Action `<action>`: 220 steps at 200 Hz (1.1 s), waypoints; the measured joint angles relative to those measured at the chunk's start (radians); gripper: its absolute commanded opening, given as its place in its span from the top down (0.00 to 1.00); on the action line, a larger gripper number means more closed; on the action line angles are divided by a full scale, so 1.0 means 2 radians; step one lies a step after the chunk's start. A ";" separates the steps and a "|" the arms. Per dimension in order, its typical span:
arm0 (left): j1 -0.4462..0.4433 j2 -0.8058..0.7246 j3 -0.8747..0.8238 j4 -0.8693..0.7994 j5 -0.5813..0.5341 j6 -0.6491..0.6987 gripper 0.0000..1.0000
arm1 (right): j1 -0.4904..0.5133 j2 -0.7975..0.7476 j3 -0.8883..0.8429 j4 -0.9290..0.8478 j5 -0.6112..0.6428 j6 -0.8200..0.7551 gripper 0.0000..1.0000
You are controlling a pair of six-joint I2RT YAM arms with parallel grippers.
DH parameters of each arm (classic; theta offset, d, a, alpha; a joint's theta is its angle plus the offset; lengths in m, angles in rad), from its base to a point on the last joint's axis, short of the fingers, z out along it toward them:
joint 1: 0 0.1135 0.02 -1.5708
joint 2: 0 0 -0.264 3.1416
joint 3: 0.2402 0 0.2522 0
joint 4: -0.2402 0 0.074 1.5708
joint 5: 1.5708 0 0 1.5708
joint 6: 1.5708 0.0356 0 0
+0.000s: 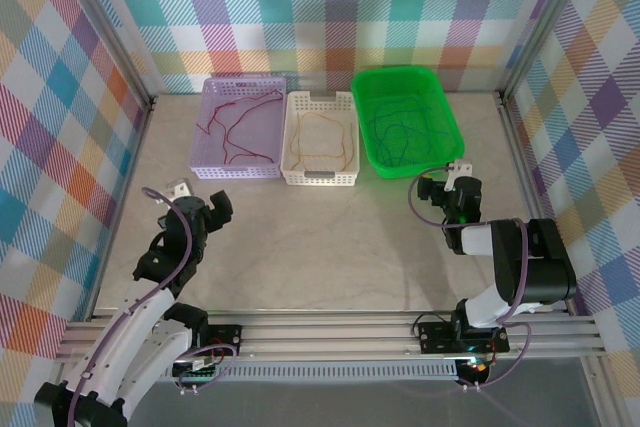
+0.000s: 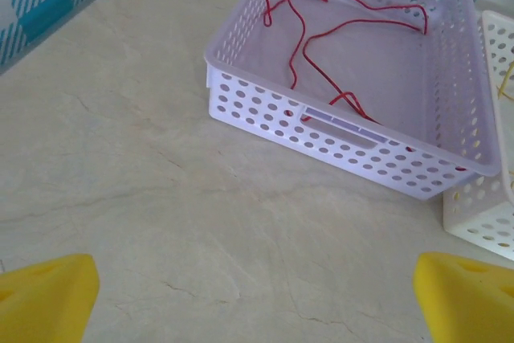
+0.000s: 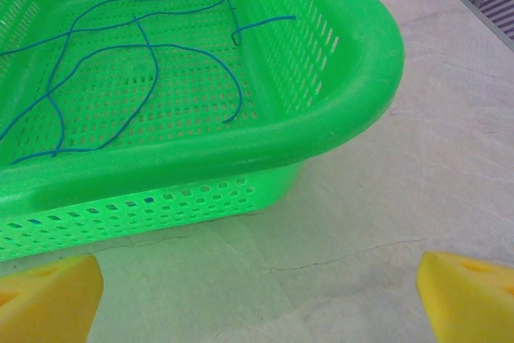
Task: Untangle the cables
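Observation:
The cables lie apart, one to a basket. A red cable [image 1: 243, 115] [image 2: 309, 38] curls in the lilac basket [image 1: 205, 169] [image 2: 321, 130]. A yellow cable [image 1: 320, 115] loops in the white basket [image 1: 320, 179]. A blue cable [image 1: 400, 132] [image 3: 144, 46] winds across the floor of the green basket [image 1: 405, 74] [image 3: 241, 146]. My left gripper [image 1: 200, 202] [image 2: 257, 299] hovers open over bare table, short of the lilac basket's near wall. My right gripper [image 1: 445, 182] [image 3: 257, 299] stands open just in front of the green basket's near right corner. Nothing sits between either pair of yellow fingertips [image 2: 48, 295] [image 3: 466, 295].
The three baskets stand side by side along the back of the marble-look table [image 1: 320, 247]. A corner of the white basket [image 2: 482, 214] shows at the right of the left wrist view. Metal rails and checked walls [image 1: 60, 147] close in both sides and the back.

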 measured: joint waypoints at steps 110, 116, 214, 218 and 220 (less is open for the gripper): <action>0.000 0.113 0.005 0.111 0.030 0.113 0.00 | 0.000 0.000 0.000 0.000 0.000 0.000 0.00; 0.000 0.124 0.005 0.130 0.030 0.125 0.00 | 0.000 0.000 0.000 0.000 0.000 0.000 0.00; 0.046 0.341 -0.014 0.373 0.074 0.224 0.00 | 0.000 0.000 0.000 0.000 0.000 0.000 0.00; 0.047 0.348 -0.015 0.381 0.075 0.224 0.00 | 0.000 0.000 0.000 0.000 0.000 0.000 0.00; 0.049 0.351 -0.015 0.386 0.076 0.224 0.00 | 0.000 0.000 0.000 0.000 0.000 0.000 0.00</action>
